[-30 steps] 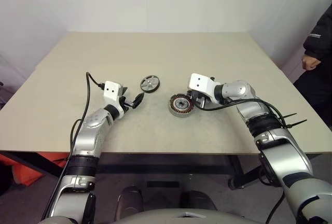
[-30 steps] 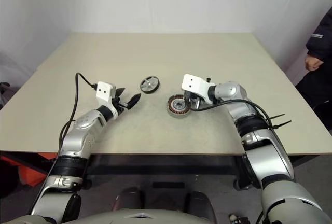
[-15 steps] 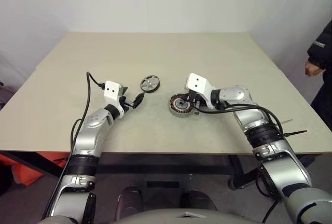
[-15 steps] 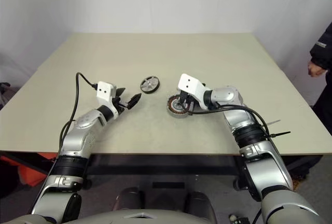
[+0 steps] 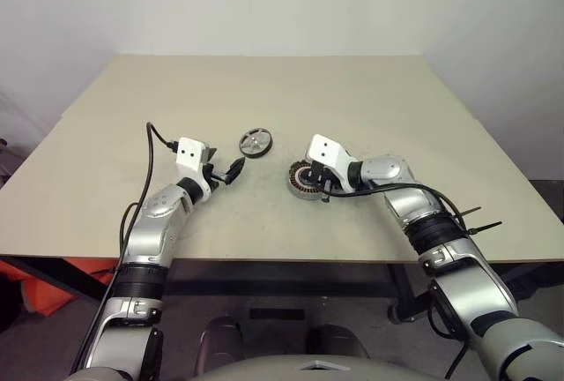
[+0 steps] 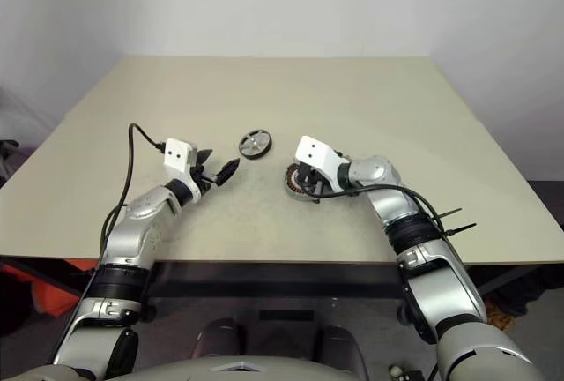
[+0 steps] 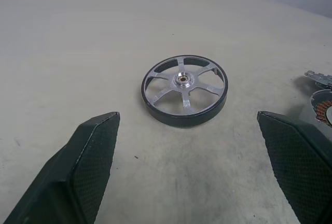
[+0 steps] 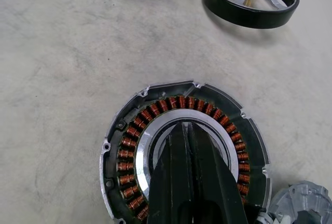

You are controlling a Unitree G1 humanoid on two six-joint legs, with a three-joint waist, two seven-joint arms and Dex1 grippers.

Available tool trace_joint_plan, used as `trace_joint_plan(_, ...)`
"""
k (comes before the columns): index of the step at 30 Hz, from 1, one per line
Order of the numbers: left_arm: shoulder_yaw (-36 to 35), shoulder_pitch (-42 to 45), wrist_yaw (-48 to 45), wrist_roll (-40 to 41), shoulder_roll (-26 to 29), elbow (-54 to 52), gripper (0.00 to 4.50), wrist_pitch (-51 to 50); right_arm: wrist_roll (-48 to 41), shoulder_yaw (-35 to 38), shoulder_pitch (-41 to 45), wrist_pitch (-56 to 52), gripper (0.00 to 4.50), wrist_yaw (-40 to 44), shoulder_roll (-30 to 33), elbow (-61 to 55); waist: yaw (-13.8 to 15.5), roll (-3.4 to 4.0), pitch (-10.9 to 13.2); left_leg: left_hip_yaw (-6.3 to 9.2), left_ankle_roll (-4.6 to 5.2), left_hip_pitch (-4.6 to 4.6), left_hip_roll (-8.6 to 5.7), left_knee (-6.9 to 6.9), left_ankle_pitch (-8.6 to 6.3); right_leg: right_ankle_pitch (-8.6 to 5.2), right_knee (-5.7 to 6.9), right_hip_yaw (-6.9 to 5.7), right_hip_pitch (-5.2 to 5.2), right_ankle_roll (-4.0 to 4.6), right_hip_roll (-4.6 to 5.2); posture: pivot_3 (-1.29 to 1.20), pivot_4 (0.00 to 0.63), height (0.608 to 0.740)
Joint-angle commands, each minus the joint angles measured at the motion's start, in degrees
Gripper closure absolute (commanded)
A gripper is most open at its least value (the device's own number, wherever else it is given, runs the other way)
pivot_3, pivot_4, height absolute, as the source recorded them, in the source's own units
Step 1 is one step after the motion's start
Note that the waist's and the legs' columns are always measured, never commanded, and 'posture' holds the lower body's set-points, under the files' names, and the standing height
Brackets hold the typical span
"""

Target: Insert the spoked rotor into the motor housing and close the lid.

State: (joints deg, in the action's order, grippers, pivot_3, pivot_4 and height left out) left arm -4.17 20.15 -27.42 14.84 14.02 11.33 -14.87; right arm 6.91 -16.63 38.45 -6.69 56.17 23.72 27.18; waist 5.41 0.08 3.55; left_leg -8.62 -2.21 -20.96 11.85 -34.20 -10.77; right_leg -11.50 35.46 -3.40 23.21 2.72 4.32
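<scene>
Since a second ago, the right gripper (image 8: 187, 130), clenched empty, has dipped over the motor housing (image 5: 306, 179). Left gripper (image 7: 189, 130) waits released. Spoked rotor (image 7: 185, 89) lies at the housing's eleven o'clock, uninserted; next comes grasping it.

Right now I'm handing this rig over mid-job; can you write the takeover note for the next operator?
Left pincer: open, empty, level, aimed at the dark-rimmed silver spoked rotor, which lies flat on the beige table.
Right pincer: shut, empty, tips over the silver centre of the round copper-wound motor housing.
Grey notched-edge lid: on the table right beside the housing, on the side away from the rotor.
Done: nothing assembled.
Left: pick up the rotor, seat it in the housing, close the lid.
</scene>
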Motion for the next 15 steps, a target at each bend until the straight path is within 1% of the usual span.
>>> trace_joint_plan(1, -0.27, 0.78, 0.05, -0.06, 0.35, -1.13, 0.00, 0.75, -2.01, 1.87, 1.63, 0.03, 4.48, 0.65, 0.79, -3.04, 0.01, 0.00, 0.00, 0.00, 0.00, 0.00, 0.00, 0.00, 0.00, 0.00, 0.00, 0.00, 0.00, 0.00, 0.00, 0.00, 0.000, 0.740)
trace_joint_plan(5, -0.17, 0.82, 0.01, -0.10, 0.30, -1.10, 0.00, 0.80, -2.33, 2.45, 2.64, -0.05, 4.48, 0.18, 1.30, -3.32, 0.01, 0.00, 0.00, 0.00, 0.00, -0.03, 0.00, 0.02, 0.00, 0.00, -0.03, 0.00, 0.02, 0.00, 0.00, 0.00, 0.000, 0.740)
trace_joint_plan(9, -0.16, 0.99, -0.07, -0.09, 0.33, -0.93, 0.00, 0.80, -1.66, 2.00, 3.22, 0.63, 4.48, -0.60, 1.45, -1.15, 0.01, 0.00, 0.00, 0.00, 0.00, -0.03, 0.00, 0.02, 0.00, 0.00, -0.03, 0.00, 0.02, 0.00, 0.00, 0.00, 0.000, 0.740)
trace_joint_plan(15, -0.36, 1.03, 0.01, -0.07, 0.42, -0.83, 0.00, 0.86, 0.16, 0.14, 1.45, 1.98, 4.48, -0.95, 1.42, 2.09, 0.00, 0.00, 0.00, 0.00, 0.00, -0.04, 0.00, 0.02, 0.00, 0.00, -0.04, 0.00, 0.02, 0.01, 0.00, 0.00, 0.000, 0.740)
